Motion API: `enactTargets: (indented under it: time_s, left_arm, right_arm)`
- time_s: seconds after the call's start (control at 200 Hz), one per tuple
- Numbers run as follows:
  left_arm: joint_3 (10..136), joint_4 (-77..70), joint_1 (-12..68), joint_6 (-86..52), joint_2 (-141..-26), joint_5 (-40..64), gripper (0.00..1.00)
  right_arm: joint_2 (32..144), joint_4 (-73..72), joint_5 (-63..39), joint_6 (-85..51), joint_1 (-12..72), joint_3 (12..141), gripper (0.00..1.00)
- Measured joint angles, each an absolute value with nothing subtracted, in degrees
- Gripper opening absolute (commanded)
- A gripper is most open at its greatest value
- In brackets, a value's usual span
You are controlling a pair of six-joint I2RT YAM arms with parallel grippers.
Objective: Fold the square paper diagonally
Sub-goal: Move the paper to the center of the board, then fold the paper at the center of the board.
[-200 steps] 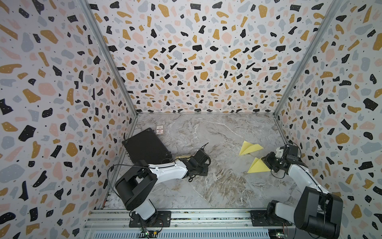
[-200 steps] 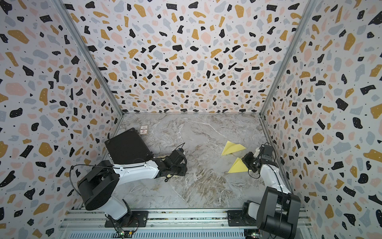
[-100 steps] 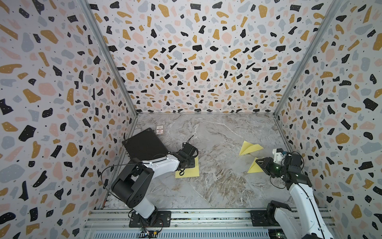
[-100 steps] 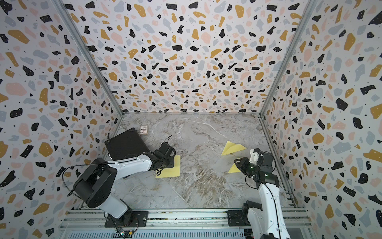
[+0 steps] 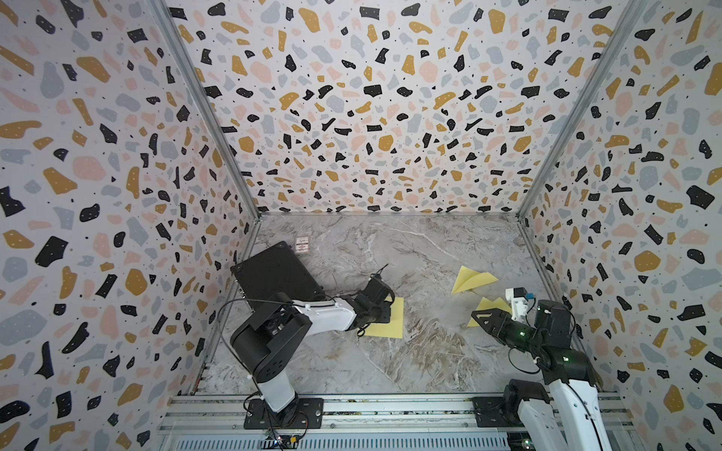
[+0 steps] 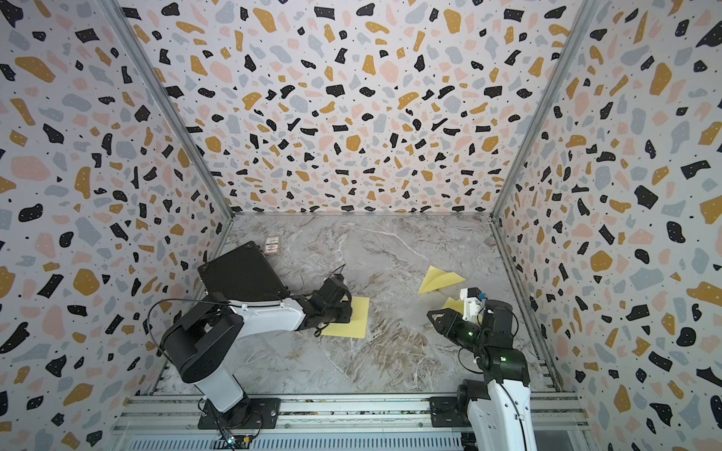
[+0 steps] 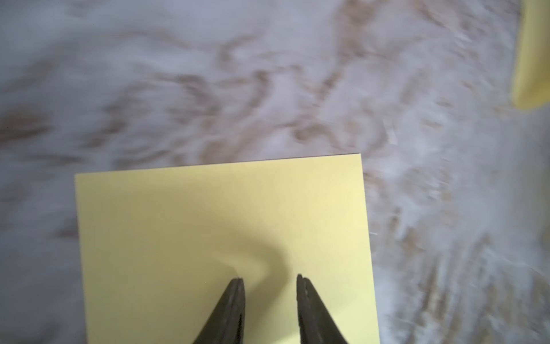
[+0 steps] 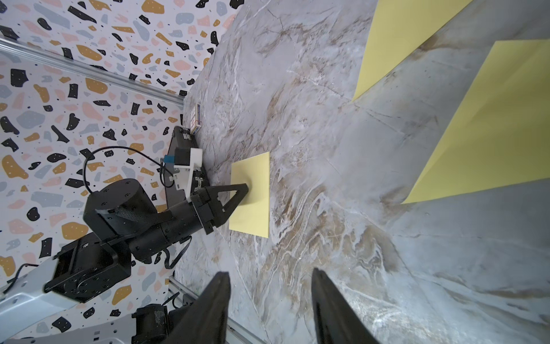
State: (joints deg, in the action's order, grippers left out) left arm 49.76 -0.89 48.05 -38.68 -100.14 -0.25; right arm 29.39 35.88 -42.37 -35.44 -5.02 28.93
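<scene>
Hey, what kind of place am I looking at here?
Most likely a robot test cell, not a home or office: two arms bolted to an aluminium rail, terrazzo-print walls closing in a marble-look tabletop, and yellow square paper laid out for folding.

Terrazzo-patterned walls (image 5: pixel 371 117) with metal corner posts enclose a grey marble-veined floor (image 5: pixel 390 250), evenly lit.

flat square paper (image 5: pixel 385 322): 1 | folded papers (image 5: pixel 472 279): 2 | black case (image 5: pixel 275 275): 1 | card box (image 5: pixel 302 245): 1
</scene>
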Motion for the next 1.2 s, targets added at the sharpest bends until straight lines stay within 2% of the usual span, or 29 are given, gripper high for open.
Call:
enactTargets:
  time_s: [0.14,0.28,0.35,0.466,0.616,0.781,0.991,1.201]
  left_arm:
    - [52.62,-3.16,54.54,-39.59,-103.07,3.62,0.35]
    - [52.4,0.49,55.55,-39.88,-101.08,5.04,0.39]
    - [51.94,3.77,55.55,-39.83,-98.1,4.8,0.4]
    - [49.95,6.22,55.51,-39.94,-90.35,3.95,0.34]
    - [45.19,6.68,55.35,-41.45,-82.35,3.62,0.32]
    - [39.7,8.25,55.33,-44.51,-80.71,2.44,0.24]
    - [36.03,6.98,55.29,-47.59,-82.15,2.81,0.2]
    - [36.07,4.56,55.29,-48.27,-85.12,2.96,0.19]
  right_arm:
    - [29.19,36.64,-42.44,-35.44,-3.07,27.42,0.53]
    - [29.3,38.72,-42.0,-34.48,-1.02,26.72,0.56]
    - [29.52,39.13,-41.28,-34.46,0.36,26.59,0.6]
    - [30.28,38.68,-39.35,-35.59,4.34,25.96,0.61]
    - [33.43,35.97,-34.39,-37.12,12.47,25.78,0.59]
    - [47.35,27.73,-29.12,-37.89,21.87,26.02,0.5]
    - [68.84,20.32,-25.56,-36.14,26.92,31.18,0.46]
    - [75.83,15.79,-23.03,-35.18,28.8,34.3,0.46]
